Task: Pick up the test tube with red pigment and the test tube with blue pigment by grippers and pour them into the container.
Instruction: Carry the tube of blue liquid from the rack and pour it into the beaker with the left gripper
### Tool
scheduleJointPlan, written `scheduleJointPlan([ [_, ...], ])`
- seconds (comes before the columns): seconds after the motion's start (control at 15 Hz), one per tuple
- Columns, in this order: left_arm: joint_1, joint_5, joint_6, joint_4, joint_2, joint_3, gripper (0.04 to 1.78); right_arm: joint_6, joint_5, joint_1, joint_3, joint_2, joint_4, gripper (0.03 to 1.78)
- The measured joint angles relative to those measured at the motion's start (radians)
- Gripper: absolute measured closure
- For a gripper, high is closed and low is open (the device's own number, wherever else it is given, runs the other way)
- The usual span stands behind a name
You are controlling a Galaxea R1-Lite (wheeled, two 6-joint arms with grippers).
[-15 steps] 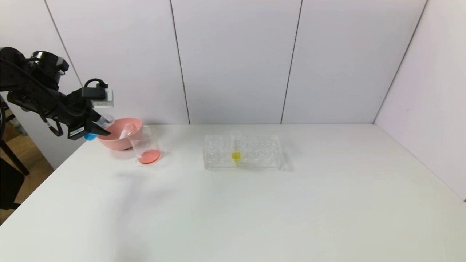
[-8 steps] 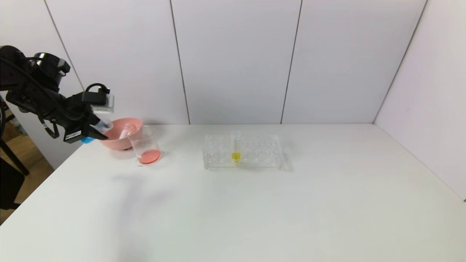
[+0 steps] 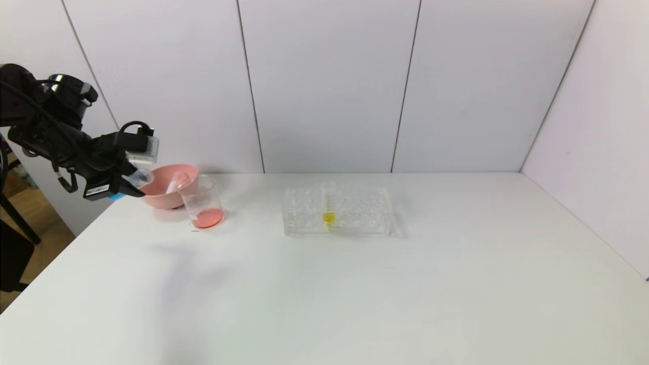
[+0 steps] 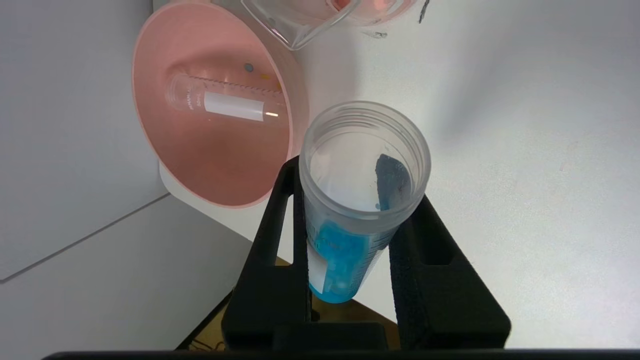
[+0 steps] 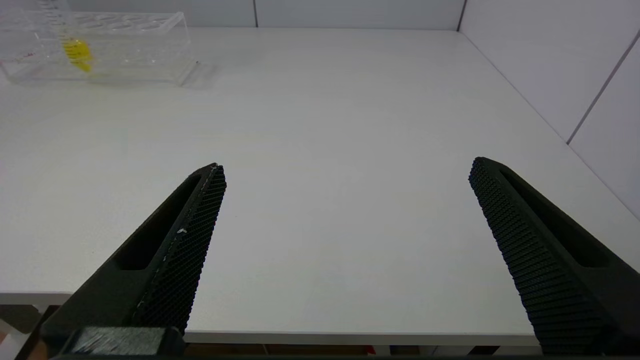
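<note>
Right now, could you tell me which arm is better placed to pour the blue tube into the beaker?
The left. Its claw already grips the test tube with blue pigment beside the pink bowl, close to the container. The right claw hangs open and empty, far off past the rack.

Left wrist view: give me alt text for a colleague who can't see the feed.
The left hand is shut on the test tube with blue pigment, seen down its open mouth, blue liquid pooled at its rounded bottom. Beyond it a pink bowl holds an empty graduated tube lying on its side. Only part of the container shows, on the white table.
</note>
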Motion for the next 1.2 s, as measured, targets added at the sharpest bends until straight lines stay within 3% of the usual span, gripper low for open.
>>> scheduleJointPlan([
  [0.73, -0.039, 0.006, -0.066, -0.073, 0.063, -0.022, 1.35, 0.000, 0.000, 0.000, 0.000, 0.000, 0.000, 0.04],
  [1.2, -0.077, 0.103, -0.091, -0.105, 0.077, -0.022, 1.35, 0.000, 0.000, 0.000, 0.000, 0.000, 0.000, 0.04],
])
